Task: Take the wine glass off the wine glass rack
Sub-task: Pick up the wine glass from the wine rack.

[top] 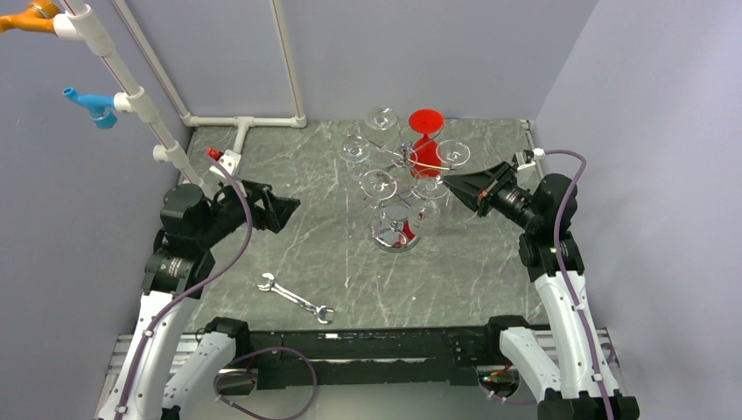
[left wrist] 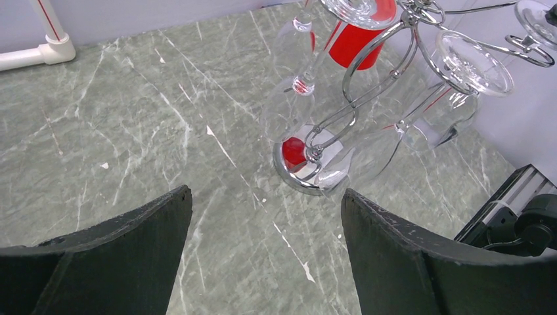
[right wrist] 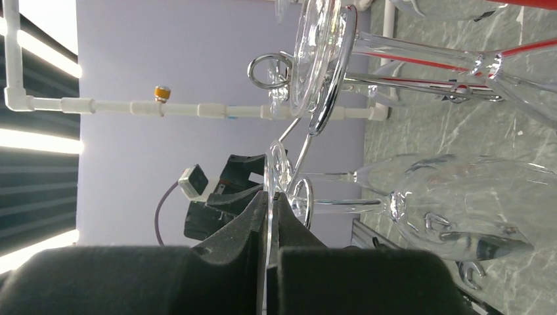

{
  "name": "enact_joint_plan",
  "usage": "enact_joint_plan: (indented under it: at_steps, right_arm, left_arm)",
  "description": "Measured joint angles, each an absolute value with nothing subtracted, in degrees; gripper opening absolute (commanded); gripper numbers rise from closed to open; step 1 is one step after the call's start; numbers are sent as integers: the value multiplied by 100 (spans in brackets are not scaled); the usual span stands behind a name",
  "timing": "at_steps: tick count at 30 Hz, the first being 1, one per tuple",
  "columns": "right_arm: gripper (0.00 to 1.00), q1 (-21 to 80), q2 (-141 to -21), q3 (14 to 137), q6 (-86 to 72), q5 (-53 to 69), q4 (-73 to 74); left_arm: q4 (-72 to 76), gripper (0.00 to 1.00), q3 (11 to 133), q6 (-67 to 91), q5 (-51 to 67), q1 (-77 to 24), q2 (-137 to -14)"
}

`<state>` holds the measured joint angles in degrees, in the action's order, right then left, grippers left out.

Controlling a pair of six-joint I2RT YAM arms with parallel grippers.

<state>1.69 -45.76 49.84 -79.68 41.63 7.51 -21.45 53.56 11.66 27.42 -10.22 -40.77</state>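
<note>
Checking the right gripper (top: 449,180) first, I find its dark fingers (right wrist: 217,262) pressed together on the thin foot of a clear wine glass (right wrist: 270,167), seen edge-on in the right wrist view. That glass hangs on the wine glass rack (top: 386,244), on the side facing the right arm, not yet lifted clear of the wire arms. The rack stands on its shiny round base toward the rear of the marbled table (top: 262,254), a little right of centre. It carries several other clear glasses and one red glass (top: 426,120) at the back.

I note the left gripper (left wrist: 266,193) with its jaws spread wide and nothing between them. It hovers over bare table, well apart from the rack, whose base shows ahead of it in the left wrist view. A silver wrench (top: 295,298) lies near the front edge, apart from both arms.
</note>
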Motion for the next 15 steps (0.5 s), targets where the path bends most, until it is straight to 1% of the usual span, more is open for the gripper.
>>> enact_joint_plan:
  at_steps: [15]
  right_arm:
    - [0,169,-4523,5024,-8154,4250,716]
  left_arm:
    - [-2187,87,5356,1162,2694,-1035,-4128]
